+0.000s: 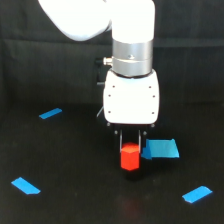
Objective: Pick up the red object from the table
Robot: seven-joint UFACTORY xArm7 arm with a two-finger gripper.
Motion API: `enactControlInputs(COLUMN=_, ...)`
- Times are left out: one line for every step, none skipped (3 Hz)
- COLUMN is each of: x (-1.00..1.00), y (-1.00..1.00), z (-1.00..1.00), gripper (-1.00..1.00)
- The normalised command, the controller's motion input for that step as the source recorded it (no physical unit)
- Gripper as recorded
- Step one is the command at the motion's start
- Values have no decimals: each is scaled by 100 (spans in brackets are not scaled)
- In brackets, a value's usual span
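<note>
Exterior view: jaws closed around the red object (130,158), just beside blue tape (161,148) on the table (75,200)

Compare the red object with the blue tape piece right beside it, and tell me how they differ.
Colour: the red object is red-orange; the blue tape piece is bright blue.
Shape: the red object is a stubby upright block; the tape piece looks flat.
Position: the red object sits directly below the tool, between its fingers; the tape piece lies outside them, toward the exterior view's right.
Both are on the black table.

A black curtain (30,55) with soft folds hangs as the dim backdrop.
</note>
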Motion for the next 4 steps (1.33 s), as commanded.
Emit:
enactControlInputs(x=-22, y=-27, z=100, gripper=-100)
enactControlInputs(x=-29, y=0, z=91, gripper=-99)
enactControlInputs(x=-30, y=-1, z=100, gripper=-96)
enactControlInputs(x=-14, y=-6, z=79, gripper=-96)
